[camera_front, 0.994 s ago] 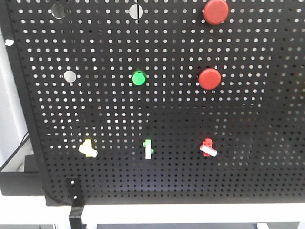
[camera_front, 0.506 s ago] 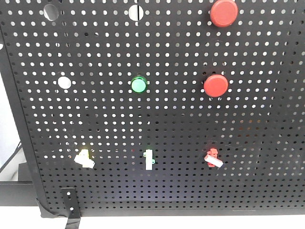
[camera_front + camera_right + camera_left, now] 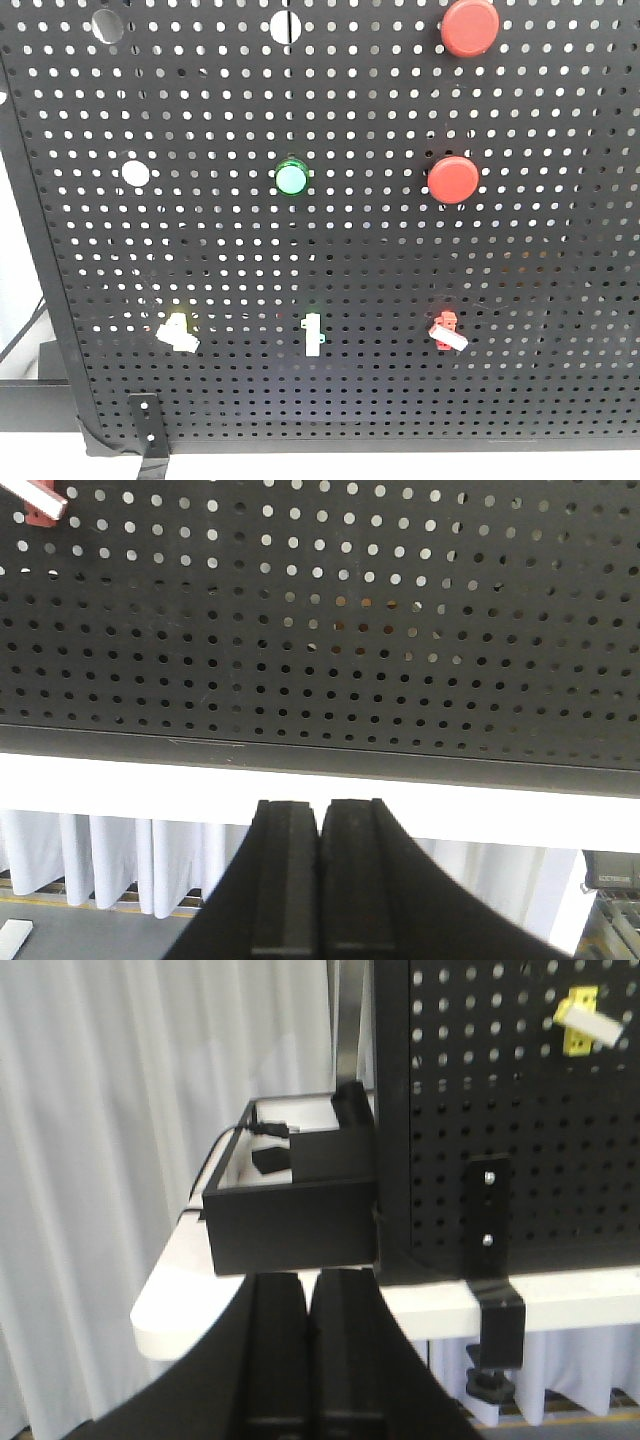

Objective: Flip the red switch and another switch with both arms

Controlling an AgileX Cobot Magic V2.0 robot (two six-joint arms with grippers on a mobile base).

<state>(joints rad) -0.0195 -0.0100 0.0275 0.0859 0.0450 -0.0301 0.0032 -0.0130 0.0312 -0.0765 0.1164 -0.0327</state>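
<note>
Pegboard [image 3: 560,260], lower row: red switch [image 3: 447,331] at right, yellow-based switch [image 3: 177,331] at left; left pincer [image 3: 308,1288] and right pincer [image 3: 320,812] wait below them, both closed empty, presumably to nudge levers.

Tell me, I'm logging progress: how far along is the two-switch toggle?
Nothing looks done yet. In hand: the left gripper and right gripper, both shut, sit low near the bottom edge of the pegboard, touching no switch. Left: reach and flip the red switch and the yellow-based switch.
</note>
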